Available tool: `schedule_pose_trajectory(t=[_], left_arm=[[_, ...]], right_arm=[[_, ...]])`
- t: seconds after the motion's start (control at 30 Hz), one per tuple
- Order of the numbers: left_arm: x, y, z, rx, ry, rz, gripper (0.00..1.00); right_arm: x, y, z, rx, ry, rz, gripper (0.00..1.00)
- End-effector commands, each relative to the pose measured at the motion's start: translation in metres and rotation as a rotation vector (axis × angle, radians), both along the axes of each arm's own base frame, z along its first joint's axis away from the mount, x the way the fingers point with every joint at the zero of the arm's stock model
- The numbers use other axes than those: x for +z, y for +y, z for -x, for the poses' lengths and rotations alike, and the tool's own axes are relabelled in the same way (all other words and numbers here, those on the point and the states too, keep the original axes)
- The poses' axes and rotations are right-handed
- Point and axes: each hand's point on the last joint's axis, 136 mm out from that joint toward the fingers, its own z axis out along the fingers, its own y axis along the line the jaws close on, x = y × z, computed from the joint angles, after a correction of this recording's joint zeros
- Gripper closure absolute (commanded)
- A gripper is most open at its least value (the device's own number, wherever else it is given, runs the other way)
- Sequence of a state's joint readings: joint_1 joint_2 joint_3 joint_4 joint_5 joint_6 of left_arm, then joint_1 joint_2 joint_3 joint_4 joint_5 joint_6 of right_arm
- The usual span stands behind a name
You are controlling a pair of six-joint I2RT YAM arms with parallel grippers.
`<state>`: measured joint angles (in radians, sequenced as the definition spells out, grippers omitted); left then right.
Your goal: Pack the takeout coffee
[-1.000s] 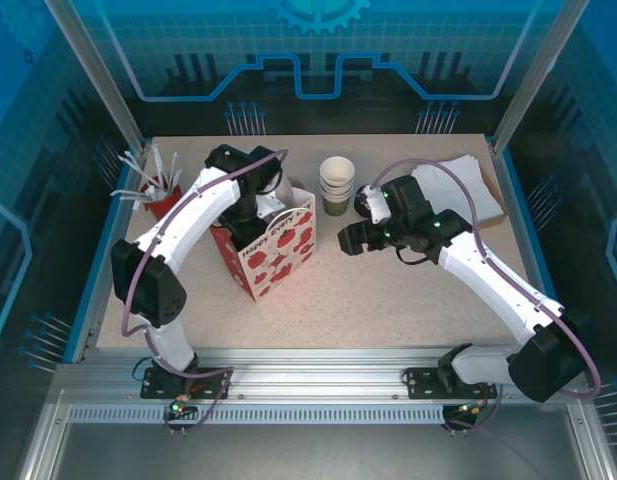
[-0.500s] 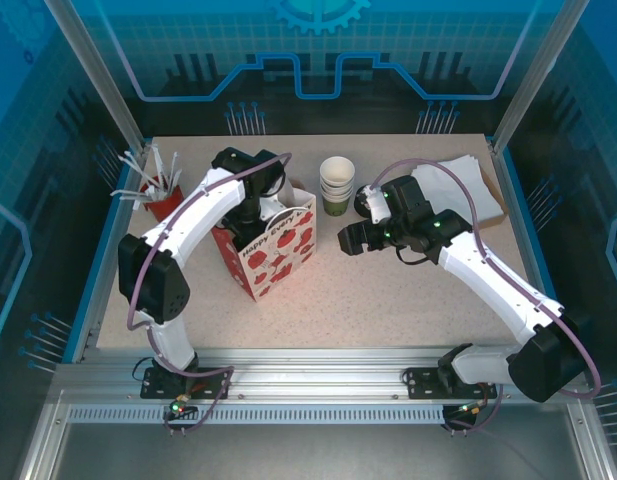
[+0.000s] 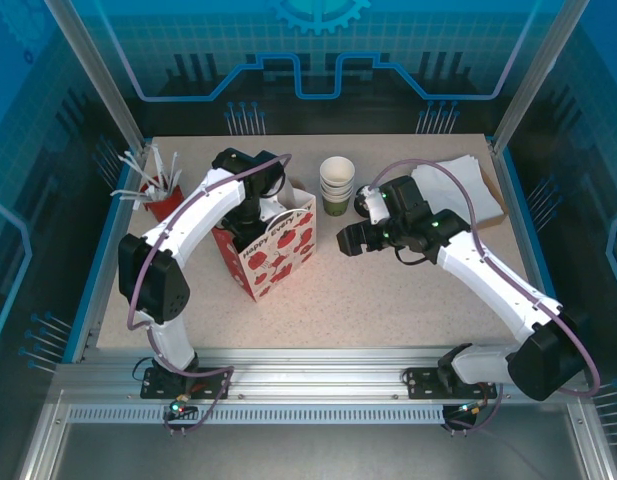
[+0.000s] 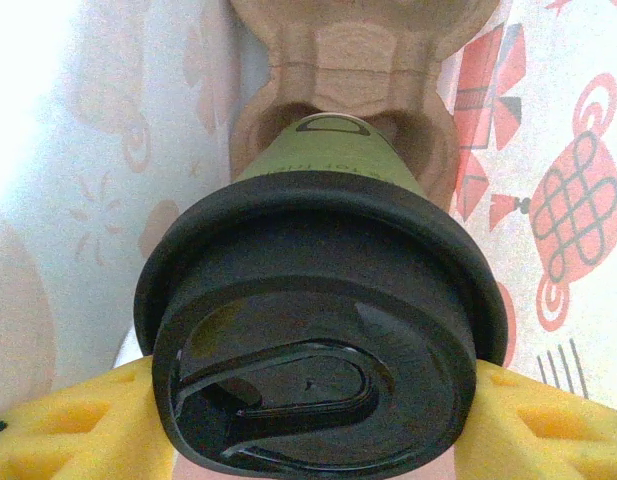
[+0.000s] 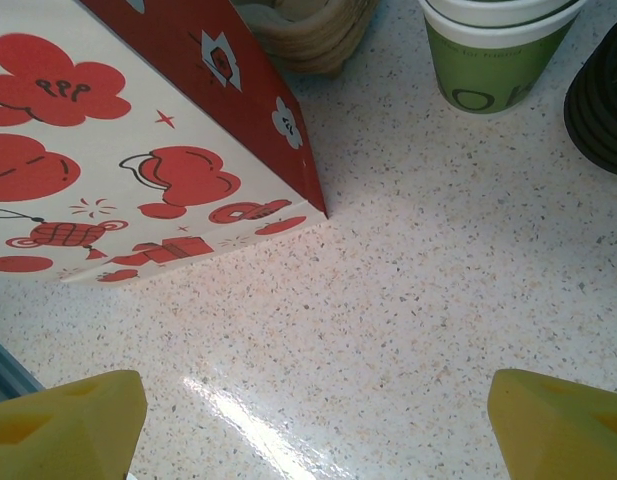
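L arm holds still, L gripper clamped on coffee cup inside bag left of table ctr, R gripper open nr bag.

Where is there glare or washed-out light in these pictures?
Left wrist view: the patterned paper bag wall is washed out white at upper left. Right wrist view: a glare streak crosses the speckled tabletop. Top external view: evenly lit.
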<state>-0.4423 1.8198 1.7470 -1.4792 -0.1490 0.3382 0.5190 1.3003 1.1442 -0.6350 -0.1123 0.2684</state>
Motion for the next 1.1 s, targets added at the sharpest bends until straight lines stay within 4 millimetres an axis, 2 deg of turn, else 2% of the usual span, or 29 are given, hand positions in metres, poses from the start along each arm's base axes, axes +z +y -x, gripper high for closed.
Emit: schedule_pose_trajectory(t=[0.0,0.63,1.07], left_arm=[[0.007,-0.002,0.003,0.026,0.002,0.021,0.51],[0.017,0.002,0.006,0.025,-0.020,0.015,0.51],[0.015,0.000,0.009,0.013,-0.005,0.029,0.51]], right_arm=[[0.002,0.009,0.002,0.026,-0.001,-0.010,0.10],[0.001,0.009,0.003,0.029,0.002,-0.006,0.10],[0.000,0.010,0.003,0.029,0.002,-0.005,0.10]])
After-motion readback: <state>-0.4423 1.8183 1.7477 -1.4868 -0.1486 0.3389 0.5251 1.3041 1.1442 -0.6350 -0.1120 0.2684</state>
